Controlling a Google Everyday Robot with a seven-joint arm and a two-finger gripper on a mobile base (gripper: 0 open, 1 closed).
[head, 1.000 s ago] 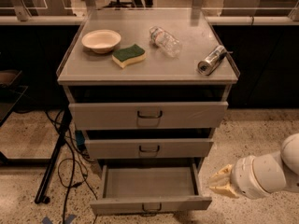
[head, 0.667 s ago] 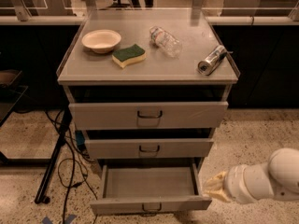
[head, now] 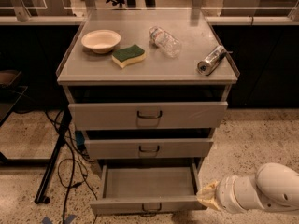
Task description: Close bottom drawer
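Note:
The bottom drawer (head: 148,204) of the grey metal cabinet (head: 74,73) is pulled well out, showing its plain grey interior (head: 148,182). Its slim front panel has a small dark wire handle (head: 149,209) near the lower edge of the view. My gripper (head: 207,196) sits at the drawer's front right corner, close to or touching the panel's right end. The white arm (head: 264,190) comes in from the lower right behind it.
The middle drawer (head: 148,148) and top drawer (head: 148,115) stand slightly out. On the cabinet top lie a bowl (head: 100,40), a green-yellow sponge (head: 128,55), a plastic bottle (head: 165,41) and a metal can (head: 211,59). A black stand and cables (head: 56,157) are on the floor at left.
The arm has moved left and a little down, bringing my gripper from right of the cabinet up to the bottom drawer's front right corner. The drawer stays pulled out.

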